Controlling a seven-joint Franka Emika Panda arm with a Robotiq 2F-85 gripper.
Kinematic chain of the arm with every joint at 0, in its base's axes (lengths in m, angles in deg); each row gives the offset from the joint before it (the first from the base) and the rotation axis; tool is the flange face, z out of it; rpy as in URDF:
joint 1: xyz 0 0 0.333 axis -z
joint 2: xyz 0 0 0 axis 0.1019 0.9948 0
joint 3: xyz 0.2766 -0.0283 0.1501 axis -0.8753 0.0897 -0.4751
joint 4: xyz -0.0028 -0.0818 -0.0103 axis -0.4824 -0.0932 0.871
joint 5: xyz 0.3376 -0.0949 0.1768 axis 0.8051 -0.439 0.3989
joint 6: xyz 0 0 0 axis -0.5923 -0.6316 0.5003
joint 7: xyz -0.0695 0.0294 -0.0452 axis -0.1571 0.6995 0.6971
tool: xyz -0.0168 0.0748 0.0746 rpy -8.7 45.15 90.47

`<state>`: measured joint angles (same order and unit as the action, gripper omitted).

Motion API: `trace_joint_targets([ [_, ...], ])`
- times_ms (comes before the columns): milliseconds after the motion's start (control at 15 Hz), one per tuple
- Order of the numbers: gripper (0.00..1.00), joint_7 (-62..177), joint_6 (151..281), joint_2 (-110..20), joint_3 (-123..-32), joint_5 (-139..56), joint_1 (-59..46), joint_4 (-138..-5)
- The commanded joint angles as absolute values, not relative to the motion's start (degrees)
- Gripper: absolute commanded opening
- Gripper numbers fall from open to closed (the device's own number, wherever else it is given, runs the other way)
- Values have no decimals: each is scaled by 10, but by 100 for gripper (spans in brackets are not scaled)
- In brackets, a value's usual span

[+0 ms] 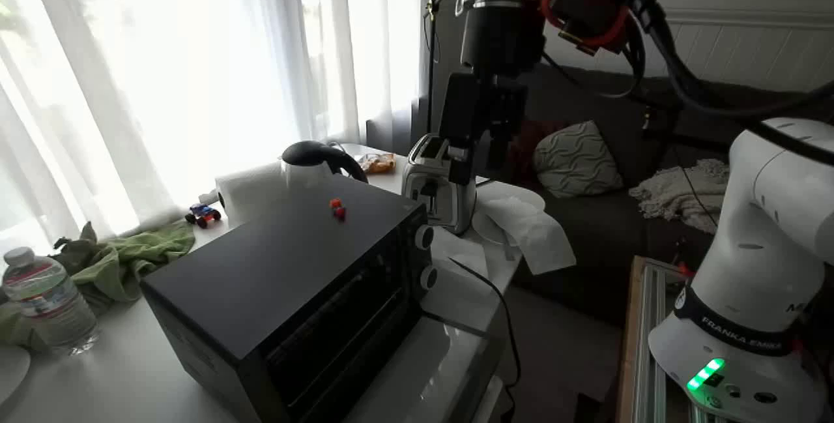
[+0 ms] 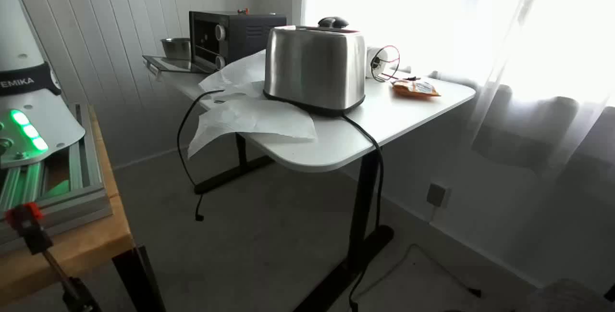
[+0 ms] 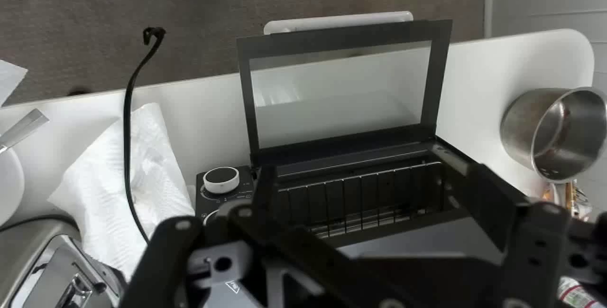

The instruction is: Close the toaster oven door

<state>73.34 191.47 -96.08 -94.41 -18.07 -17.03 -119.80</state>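
The black toaster oven (image 1: 280,260) stands on the white table, with small red and orange bits on its top. It also shows in an exterior view (image 2: 254,35) and in the wrist view (image 3: 417,237). Its glass door (image 3: 339,92) is fully open, swung down flat in front of the oven, with its handle (image 3: 339,23) at the outer edge past the table edge. The open door also shows in both exterior views (image 1: 417,364) (image 2: 175,64). My gripper (image 1: 480,162) is above the oven, pointing down, apart from the door. Its fingers (image 3: 370,177) are spread with nothing between them.
A silver toaster (image 2: 314,69) stands beside the oven's knob side, with paper towels (image 2: 254,117) and a black cord (image 1: 505,306) near it. A metal pot (image 3: 552,127) stands at the oven's opposite side. A water bottle (image 1: 49,302) and green cloth (image 1: 130,260) lie behind.
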Motion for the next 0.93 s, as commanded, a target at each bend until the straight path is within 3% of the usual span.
trace_joint_targets([
  [0, 100, 731, 1912, -961, -948, -178, -165, -1197],
  [467, 100, 732, 1919, -959, -941, -171, -161, -1199],
  [867, 100, 613, 1900, -910, -842, -88, -151, -1228],
])
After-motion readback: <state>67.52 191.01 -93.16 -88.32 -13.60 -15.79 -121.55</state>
